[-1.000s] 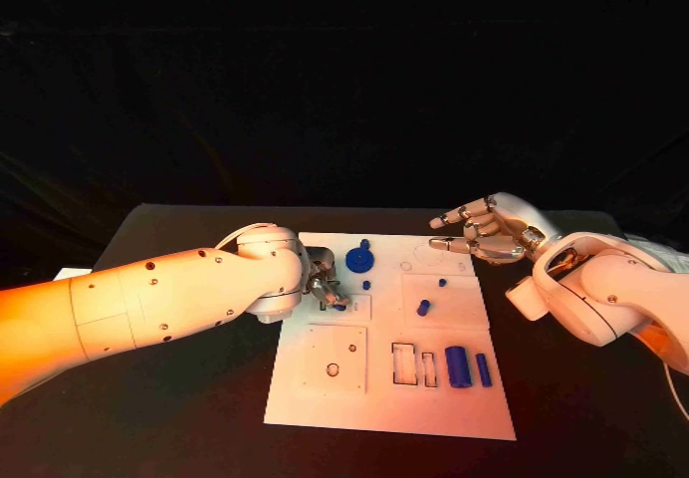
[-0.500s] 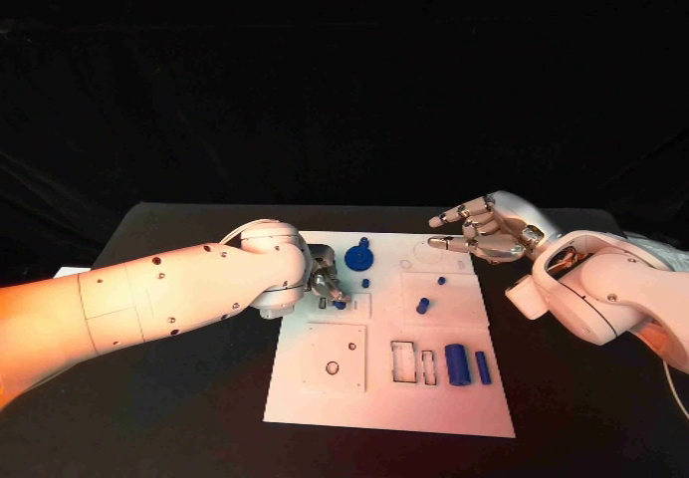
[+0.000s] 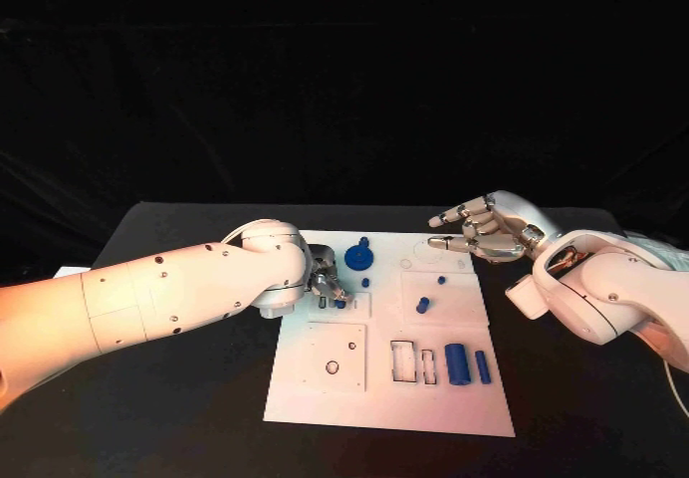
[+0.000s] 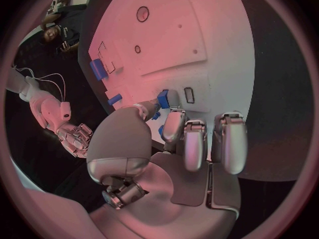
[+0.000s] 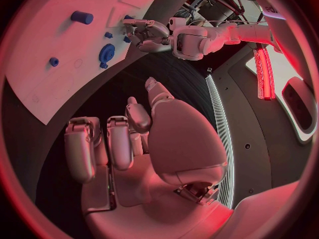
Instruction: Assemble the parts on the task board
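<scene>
Pinching a small blue part (image 4: 162, 98) between thumb and finger, the left hand (image 3: 324, 284) rests low over the left side of the task board (image 3: 331, 398). Over the board's far right corner the right hand (image 3: 486, 231) hovers with fingers apart, holding nothing. Other blue parts (image 3: 458, 365) lie on the board.

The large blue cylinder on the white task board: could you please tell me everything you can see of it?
The large blue cylinder is a smooth, matte, plastic-looking part, the thickest piece in its row. It lies on its side on the white task board, near the corner on the robot's right, closest to the robot. A thinner blue rod lies alongside it, and rectangular slots sit on its other side. Neither hand touches it.
</scene>
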Controlling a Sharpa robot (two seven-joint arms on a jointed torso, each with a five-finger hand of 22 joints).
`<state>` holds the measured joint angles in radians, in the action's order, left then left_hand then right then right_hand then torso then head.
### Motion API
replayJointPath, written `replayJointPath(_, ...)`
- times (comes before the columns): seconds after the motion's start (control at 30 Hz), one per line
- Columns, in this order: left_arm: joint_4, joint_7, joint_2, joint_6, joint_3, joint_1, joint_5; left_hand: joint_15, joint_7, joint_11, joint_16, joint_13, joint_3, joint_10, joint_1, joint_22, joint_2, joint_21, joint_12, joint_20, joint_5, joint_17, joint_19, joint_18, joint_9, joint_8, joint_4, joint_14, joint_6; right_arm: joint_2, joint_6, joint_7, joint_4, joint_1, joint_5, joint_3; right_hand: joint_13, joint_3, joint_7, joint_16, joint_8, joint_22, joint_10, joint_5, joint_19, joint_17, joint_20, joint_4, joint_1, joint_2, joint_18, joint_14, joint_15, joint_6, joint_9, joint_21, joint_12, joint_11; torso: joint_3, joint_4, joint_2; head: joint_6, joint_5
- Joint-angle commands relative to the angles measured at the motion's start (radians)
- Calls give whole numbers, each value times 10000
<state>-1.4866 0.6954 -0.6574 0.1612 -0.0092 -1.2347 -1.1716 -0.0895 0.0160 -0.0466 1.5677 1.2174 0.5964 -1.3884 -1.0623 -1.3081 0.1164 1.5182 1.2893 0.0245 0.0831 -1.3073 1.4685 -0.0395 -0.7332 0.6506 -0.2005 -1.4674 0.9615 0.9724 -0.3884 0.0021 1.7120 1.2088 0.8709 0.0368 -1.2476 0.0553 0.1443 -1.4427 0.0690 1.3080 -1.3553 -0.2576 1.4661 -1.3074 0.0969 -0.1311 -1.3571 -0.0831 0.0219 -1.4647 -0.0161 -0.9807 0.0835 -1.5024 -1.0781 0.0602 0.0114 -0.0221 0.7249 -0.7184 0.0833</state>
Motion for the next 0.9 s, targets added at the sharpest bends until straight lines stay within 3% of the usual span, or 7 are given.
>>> replayJointPath(0.03,27,617,22,419,-60,75,133,-77,36,7,31,23,-93,-92,138,-1890,13,48,40,-77,-13,-2635,590,201,-12,-66,12,-1034,-2,5,136,-2,27,-5,97,0,15,-48,8,36,54,1268,35,-15,-33,-296,5,-10,-24,53,139,-550,12,-74,11,56,43,-33,-5,-5,5,-10,1)
replayJointPath(0.33,44,610,37,422,-60,75,133,-99,9,-17,31,112,-765,-167,657,-1946,211,75,104,-104,-32,-2635,622,214,-71,-72,-246,-1034,158,17,133,-4,22,-5,97,0,31,-68,8,50,52,1247,44,-16,-49,-276,3,-25,-1,52,145,-546,12,-76,13,68,61,-33,-3,2,1,-23,3)
replayJointPath(0.57,71,608,24,328,-60,76,133,-110,-30,-45,31,210,-1824,-232,1227,-1981,189,87,169,-133,-6,-2635,643,220,-143,-94,-819,-1034,260,17,120,-4,13,-5,94,0,43,-85,7,64,51,1235,49,-18,-58,-256,2,-39,20,52,148,-542,11,-77,14,76,73,-33,-5,-3,1,-20,14)
replayJointPath(0.9,-2,597,-75,66,-50,78,133,-150,-56,-69,31,253,-2897,-257,1703,-2000,15,87,183,-156,-21,-2635,653,224,-226,-109,-910,-1034,289,18,124,0,-12,-5,86,0,54,-99,7,81,48,1216,55,-19,-73,-230,1,-51,37,52,153,-536,11,-76,15,87,86,-33,-15,-3,-1,12,11)
